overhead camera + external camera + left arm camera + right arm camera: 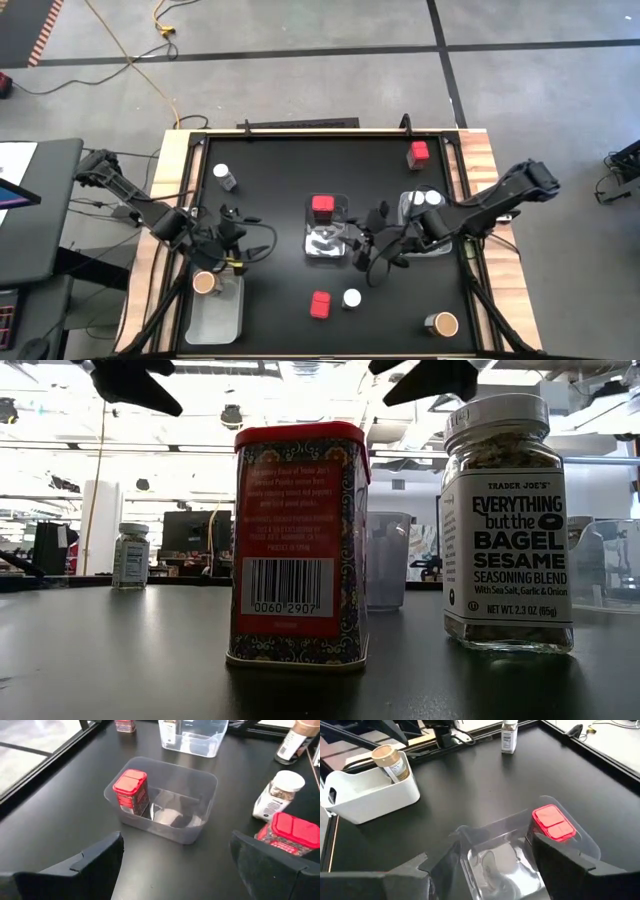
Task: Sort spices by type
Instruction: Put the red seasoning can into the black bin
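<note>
A clear bin [327, 243] at mid-table holds a red square-topped tin [322, 205], upright at its far end. My right gripper [495, 842] is open. Its fingers hover high above the table by that bin's right edge, and no touch shows. My left gripper [176, 839] is open and hovers left of the bin [165, 795]. Another red tin [320, 305] and a white-lidded jar [352, 298] stand near the front edge. They show large in the low view, the tin [300, 545] and the jar [508, 520].
A white bin [215, 305] at the near left holds a brown-topped jar [203, 283]. A clear bin [425, 225] on the right holds white-lidded jars [420, 200]. Loose on the table are a red tin [418, 153], a white-lidded jar [225, 177] and a brown-topped jar [441, 324].
</note>
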Motion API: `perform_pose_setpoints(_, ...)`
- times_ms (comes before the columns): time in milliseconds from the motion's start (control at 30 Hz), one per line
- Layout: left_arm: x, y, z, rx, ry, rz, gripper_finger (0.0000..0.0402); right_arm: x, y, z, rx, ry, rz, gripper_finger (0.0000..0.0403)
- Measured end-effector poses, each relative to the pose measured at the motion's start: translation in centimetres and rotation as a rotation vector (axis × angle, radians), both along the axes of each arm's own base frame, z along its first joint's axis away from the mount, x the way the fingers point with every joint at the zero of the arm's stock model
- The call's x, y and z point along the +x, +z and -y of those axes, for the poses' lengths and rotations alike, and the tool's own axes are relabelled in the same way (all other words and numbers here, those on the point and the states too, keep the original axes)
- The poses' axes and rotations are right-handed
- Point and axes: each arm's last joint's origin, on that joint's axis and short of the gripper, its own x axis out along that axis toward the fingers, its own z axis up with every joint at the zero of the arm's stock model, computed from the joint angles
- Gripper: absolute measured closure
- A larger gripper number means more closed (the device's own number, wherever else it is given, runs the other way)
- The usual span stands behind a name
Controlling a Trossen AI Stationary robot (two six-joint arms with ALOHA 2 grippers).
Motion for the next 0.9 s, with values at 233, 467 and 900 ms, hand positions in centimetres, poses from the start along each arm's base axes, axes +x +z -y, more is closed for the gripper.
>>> perform_pose_setpoints(233, 0.3, 0.0, -0.5, 0.005, 0.022, -0.003, 0.0056, 0.5, -0.9, -0.6, 0.132, -0.014, -0.004, 0.0131)
perform_pose_setpoints(467, 0.0, -0.4, -0.8, 0.087, -0.002, -0.073, 0.0056, 1.9, -0.9, -1.7, 0.113, 0.013, -0.034, 0.0131)
perform_pose_setpoints(900, -1.3, -0.6, -1.1, 0.230, -0.106, -0.158, 0.0056, 9.8, 1.5, -5.3, 0.208, -0.248, -0.300, 0.0131)
